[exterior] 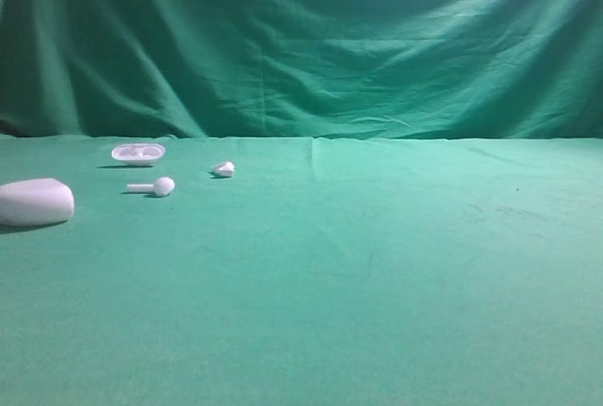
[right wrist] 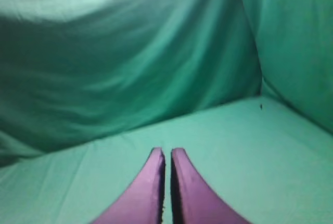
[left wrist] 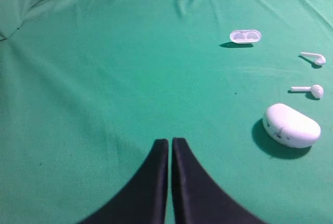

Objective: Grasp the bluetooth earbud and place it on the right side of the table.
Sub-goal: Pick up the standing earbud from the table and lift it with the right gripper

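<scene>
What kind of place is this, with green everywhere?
Probably a robot test setup or small studio, not a home. Plain green cloth covers the table and hangs as a backdrop, and only an earbud, its twin, a white case and a small tray are laid out.

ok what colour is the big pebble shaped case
Plain glossy white case, seen best in the left wrist view.

A staged recording set rather than a lived-in room: plain green cloth covers the table [exterior: 377, 274], and matching draped backdrop [exterior: 311, 39] fills twelve o'clock.
</scene>
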Tool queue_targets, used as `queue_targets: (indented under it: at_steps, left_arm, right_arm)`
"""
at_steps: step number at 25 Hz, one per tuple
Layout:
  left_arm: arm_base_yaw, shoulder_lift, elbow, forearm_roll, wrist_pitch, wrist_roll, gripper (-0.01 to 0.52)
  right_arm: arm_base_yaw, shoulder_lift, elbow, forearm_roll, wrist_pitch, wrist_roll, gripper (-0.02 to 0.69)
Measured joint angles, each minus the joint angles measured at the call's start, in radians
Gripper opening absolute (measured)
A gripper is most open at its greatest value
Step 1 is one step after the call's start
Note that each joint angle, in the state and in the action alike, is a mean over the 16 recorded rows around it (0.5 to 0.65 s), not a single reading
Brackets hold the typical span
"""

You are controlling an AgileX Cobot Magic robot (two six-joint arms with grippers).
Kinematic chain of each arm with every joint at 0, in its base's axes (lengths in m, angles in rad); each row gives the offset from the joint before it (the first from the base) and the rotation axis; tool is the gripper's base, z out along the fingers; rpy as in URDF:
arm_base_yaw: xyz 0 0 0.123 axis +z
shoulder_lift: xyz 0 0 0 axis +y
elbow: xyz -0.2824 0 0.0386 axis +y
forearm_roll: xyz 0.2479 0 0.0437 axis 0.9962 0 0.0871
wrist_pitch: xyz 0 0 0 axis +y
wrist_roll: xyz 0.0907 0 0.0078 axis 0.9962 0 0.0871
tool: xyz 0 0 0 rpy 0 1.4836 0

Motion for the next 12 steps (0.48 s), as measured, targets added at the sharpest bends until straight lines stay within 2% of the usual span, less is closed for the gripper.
queue_targets:
  at_steps: [5,12]
  left_arm:
    - [0.000,0.000,0.000,0.000,0.000,0.000,0.000]
    - [0.000,0.000,0.000,0.000,0.000,0.000,0.000]
  right_arm:
    - [0.013,0.278,-0.123,0.038,0.105,0.013,0.000]
    - [0.123,0.634,-0.314,0.068,0.207,-0.090,0.000]
